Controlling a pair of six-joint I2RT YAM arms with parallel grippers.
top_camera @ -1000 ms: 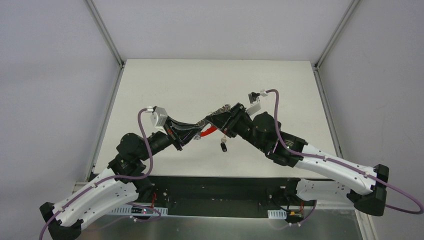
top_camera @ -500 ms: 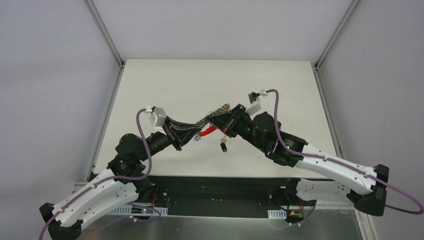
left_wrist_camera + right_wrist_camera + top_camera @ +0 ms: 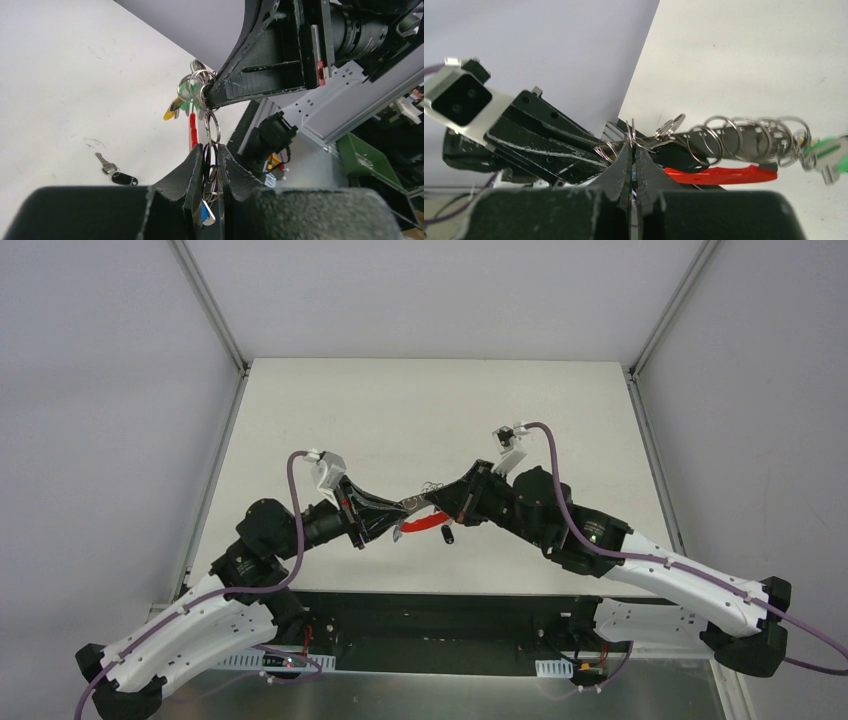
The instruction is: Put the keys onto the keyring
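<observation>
Now | right gripper (image 3: pixel 631 150) has just pinched shut on the thin wire rings (image 3: pixel 744 135); left gripper (image 3: pixel 210 167) is clamped on them too | both arms sit lower, the bunch stretched between them: ready for threading | keyring (image 3: pixel 719 175): glossy red curve under springy silvery coils; plastic-headed green key (image 3: pixel 826 154) dangles there; black key (image 3: pixel 124 178) lies loose on the matte table (image 3: pixel 400 410).

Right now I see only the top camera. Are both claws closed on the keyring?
Observer: The left claw is shut on a ring of the keyring.
Operator: And the right claw?
Observer: The right claw is shut too, pinching another thin ring near the red section.
Operator: Are any keys on already?
Observer: A green key and a yellow key hang from the rings.
</observation>
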